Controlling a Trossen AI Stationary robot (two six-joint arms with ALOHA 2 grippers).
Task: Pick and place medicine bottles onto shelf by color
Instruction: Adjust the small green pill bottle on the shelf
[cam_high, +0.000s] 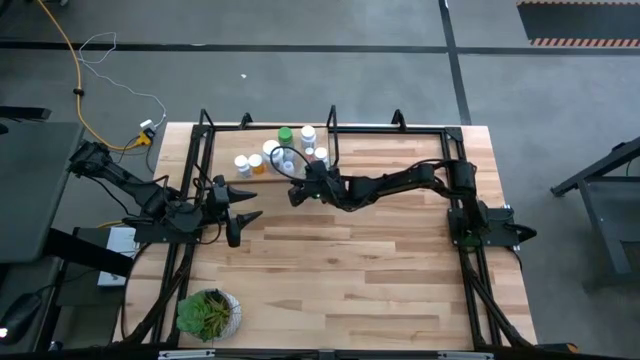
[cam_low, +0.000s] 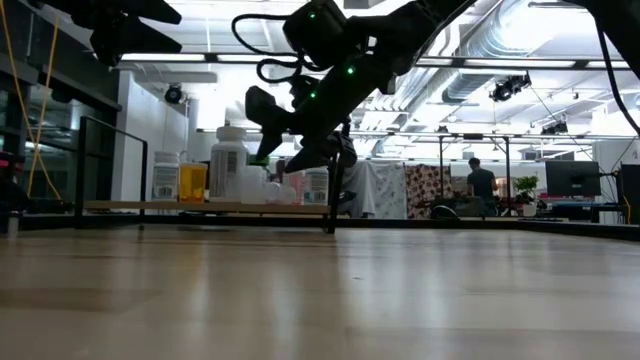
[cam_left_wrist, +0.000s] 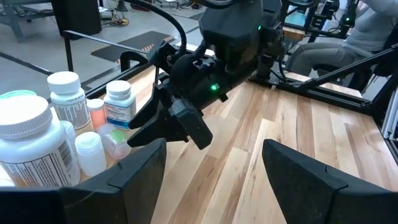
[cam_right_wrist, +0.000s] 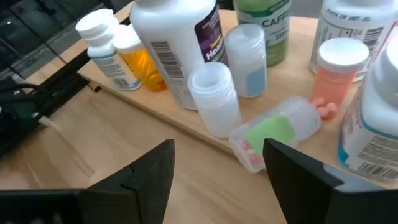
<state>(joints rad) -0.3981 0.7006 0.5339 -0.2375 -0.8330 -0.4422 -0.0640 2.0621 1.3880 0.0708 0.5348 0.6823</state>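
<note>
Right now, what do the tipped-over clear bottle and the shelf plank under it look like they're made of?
The tipped-over bottle looks like thin see-through plastic, slightly frosted: small pink pills and its green label show through the wall. The shelf plank looks like pale wood with a matte finish; a light cut edge shows along its front, though it could be laminate. The right gripper hovers in front of them, its fingers apart.

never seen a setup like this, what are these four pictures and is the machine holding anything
It is a robot with two dark arms at a wooden table, each ending in a two-finger gripper. One picture looks straight down, one looks level across the tabletop, and two come from cameras on the wrists. Medicine bottles crowd a low shelf; one small clear bottle lies on its side. The right gripper hovers open at the shelf's edge, holding nothing. The left gripper waits open, empty, nearby. A potted plant sits at a corner.
</note>
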